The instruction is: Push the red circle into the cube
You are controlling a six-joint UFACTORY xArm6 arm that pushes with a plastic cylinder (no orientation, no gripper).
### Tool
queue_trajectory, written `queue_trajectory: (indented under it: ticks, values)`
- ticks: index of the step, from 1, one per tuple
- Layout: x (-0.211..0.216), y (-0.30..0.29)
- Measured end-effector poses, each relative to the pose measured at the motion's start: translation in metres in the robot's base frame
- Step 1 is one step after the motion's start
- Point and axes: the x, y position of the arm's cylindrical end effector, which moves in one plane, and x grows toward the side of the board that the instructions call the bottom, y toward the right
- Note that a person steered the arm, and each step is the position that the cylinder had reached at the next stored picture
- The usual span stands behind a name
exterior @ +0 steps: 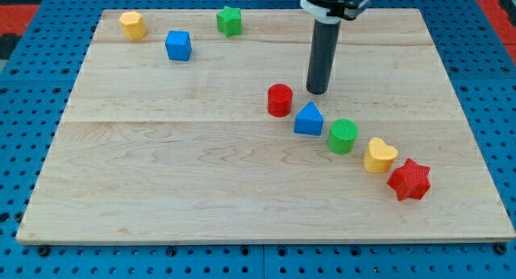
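The red circle [280, 99], a short red cylinder, stands near the middle of the wooden board. The blue cube [178, 46] sits toward the view's top left, well apart from the red circle. My tip [317, 91] rests on the board just to the right of the red circle and slightly above it in the view, with a small gap between them. It is also just above the blue triangle [308, 118].
A diagonal row runs down to the view's right: blue triangle, green circle [343, 135], yellow heart [379, 155], red star [409, 180]. A yellow block [132, 25] lies at the top left and a green star [229, 20] at the top. The board [161, 190] has edges all round.
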Motion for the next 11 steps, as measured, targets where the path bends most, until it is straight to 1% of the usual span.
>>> queue_trajectory:
  ticks: [1,2,3,4,5,7,8,9,11]
  values:
    - [0.025,-0.021]
    - [0.021,-0.082]
    - [-0.016,-0.117]
    - [0.008,-0.111]
    - [0.01,-0.133]
    - [-0.085,-0.151]
    - [-0.059,-0.151]
    - [-0.042,-0.154]
    - [-0.106,-0.175]
